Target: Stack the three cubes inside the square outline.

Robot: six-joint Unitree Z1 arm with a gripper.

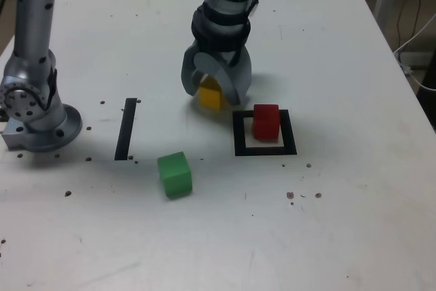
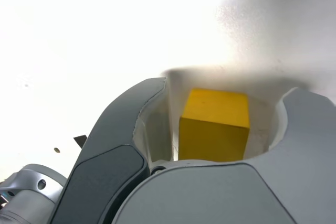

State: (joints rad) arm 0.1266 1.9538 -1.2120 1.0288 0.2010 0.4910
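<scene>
Yellow cube (image 1: 212, 99) was between the parted jaws, not held.
The gripper (image 1: 213, 95), in the upper middle of the exterior view, stood partly open around this cube, with gaps at both sides; the cube had no long axis. The square outline (image 1: 242, 151) lay right of it, just below centre, with the red cube (image 1: 266, 123) inside; the green cube (image 1: 176, 175) lay lower left.

No text, labels, brands, numbers or signs legible in either the exterior view or the wrist view
</scene>
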